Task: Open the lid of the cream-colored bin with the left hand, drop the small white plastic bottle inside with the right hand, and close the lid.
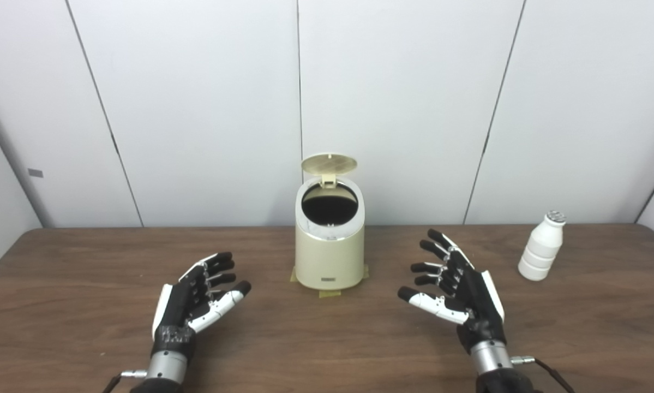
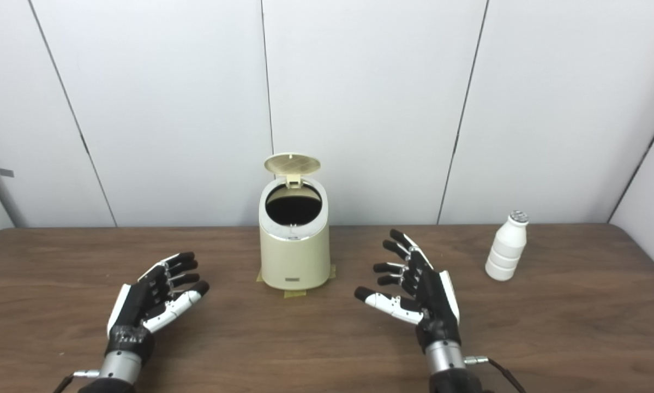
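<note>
Bin open, bottle waiting off to the right

Bin [image 1: 329, 248] stands upright on the table [image 1: 87, 305], ahead of both hands and between them, a little nearer the right hand's side of the gap. Its lid [image 1: 329, 164] is swung up and back on the rear hinge, standing nearly upright above the rim, ribbed underside facing forward. The round mouth shows dark inside; what lies within cannot be told. Strips of tan tape [image 1: 329, 293] peek out from under the base at front and sides.

Left hand [image 1: 196, 297] hovers low over the table, short of the bin and off to its left, well apart from it. Its palm faces inward, fingers spread and lightly curled, thumb pointing toward the bin's foot. It holds nothing.

Right hand [image 1: 457, 286] hovers on the other side, short of the bin and to its right, also apart from it. The palm turns inward toward the left hand, fingers fanned out and apart, thumb stretched toward the middle. It too is empty.

Bottle [image 1: 542, 246] stands upright on the table beyond the right hand and further out to its right, near but not touching. It is white with ribbed sides and a speckled cap, and sits well apart from the bin.

Behind the table rises a wall of pale panels [image 1: 196, 109]
</note>
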